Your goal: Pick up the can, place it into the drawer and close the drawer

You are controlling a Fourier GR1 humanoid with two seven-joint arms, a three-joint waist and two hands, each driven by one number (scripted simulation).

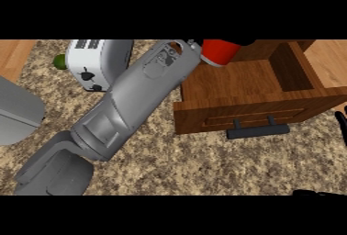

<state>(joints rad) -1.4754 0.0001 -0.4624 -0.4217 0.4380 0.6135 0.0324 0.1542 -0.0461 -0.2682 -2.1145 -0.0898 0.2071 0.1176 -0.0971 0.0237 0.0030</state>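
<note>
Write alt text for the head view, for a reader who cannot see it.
The robot's left forearm reaches diagonally across a speckled counter and holds a red can above the rear of an open wooden drawer with a dark handle. A white toaster stands at upper left.

The open drawer offers free room at its center, bounded by its wall at 3 o'clock, while the toaster obstructs the surface at 11 o'clock.

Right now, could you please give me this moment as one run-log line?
left hand: holds red can above open drawer | right hand: at right edge | drawer: not closed
</note>
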